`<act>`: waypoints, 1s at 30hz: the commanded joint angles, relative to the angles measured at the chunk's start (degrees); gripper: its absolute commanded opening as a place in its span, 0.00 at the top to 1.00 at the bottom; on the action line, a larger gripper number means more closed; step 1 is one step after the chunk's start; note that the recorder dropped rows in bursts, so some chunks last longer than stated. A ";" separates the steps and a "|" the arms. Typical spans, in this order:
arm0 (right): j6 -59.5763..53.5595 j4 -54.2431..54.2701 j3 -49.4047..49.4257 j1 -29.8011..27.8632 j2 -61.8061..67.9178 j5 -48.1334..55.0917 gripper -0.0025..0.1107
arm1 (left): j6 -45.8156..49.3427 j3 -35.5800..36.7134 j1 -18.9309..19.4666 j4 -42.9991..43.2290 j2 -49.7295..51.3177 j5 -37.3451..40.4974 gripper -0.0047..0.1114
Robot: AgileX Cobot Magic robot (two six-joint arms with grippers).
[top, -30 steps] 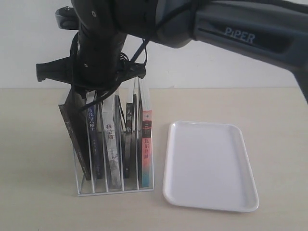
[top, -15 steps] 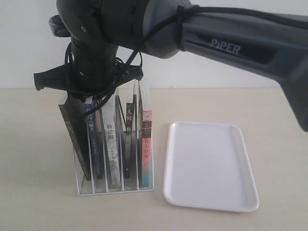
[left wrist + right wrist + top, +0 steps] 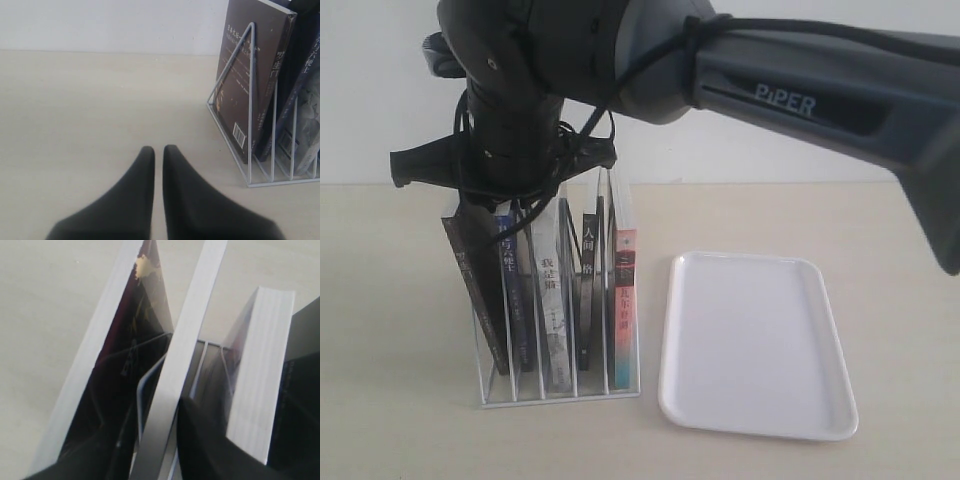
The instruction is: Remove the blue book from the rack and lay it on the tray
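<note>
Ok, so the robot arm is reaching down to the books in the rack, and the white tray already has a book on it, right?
Not quite: the white tray has nothing on it, as the exterior view shows. The rest holds: the arm reaches down to the rack, where the blue book stands in its slot.

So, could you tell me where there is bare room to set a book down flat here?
The tray is bare all over. Open table lies left of the rack and in front of it. The rack's slots are crowded with books, the right gripper down among them.
</note>
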 commanded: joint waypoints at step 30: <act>-0.19 0.70 0.01 0.06 0.97 -0.05 0.82 | -0.49 0.20 0.23 0.17 -0.20 -0.02 0.91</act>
